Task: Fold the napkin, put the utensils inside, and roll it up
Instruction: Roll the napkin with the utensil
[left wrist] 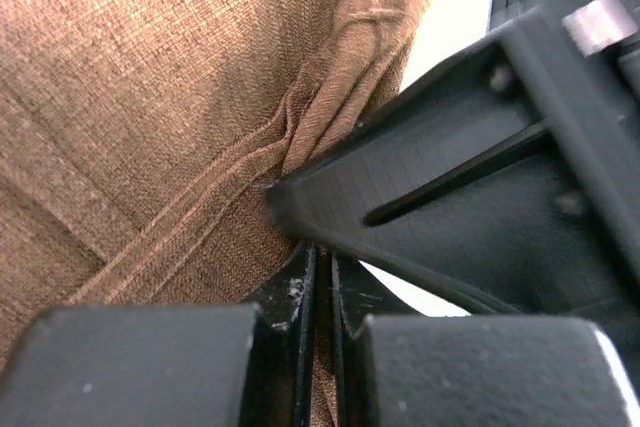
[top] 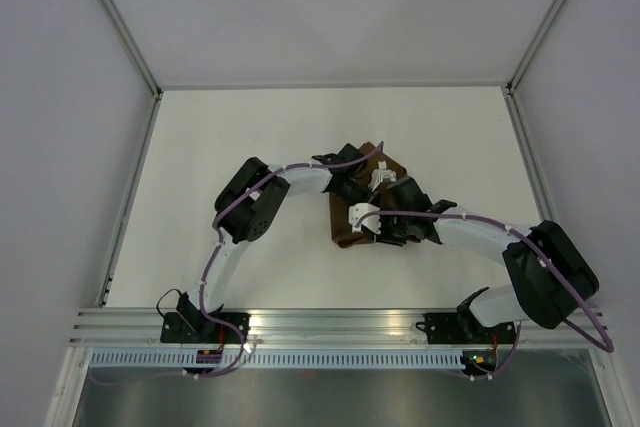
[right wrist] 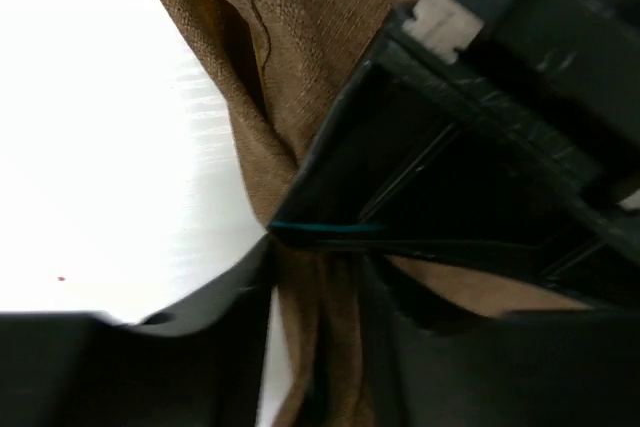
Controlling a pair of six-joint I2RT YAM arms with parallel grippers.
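Observation:
The brown napkin (top: 345,225) lies bunched at the middle of the table, between both grippers. My left gripper (top: 350,185) is shut on a thin fold of it; in the left wrist view the cloth (left wrist: 150,97) is pinched between the closed jaws (left wrist: 322,262). My right gripper (top: 385,225) is closing on a thicker bunch of the napkin (right wrist: 300,37), seen between its jaws in the right wrist view (right wrist: 320,282). The two grippers almost touch; each shows as a black wedge in the other's wrist view. The utensil is hidden.
The white table (top: 230,137) runs to grey walls at the back and sides. A metal rail (top: 330,322) with the arm bases lies along the near edge. Purple cables run along both arms.

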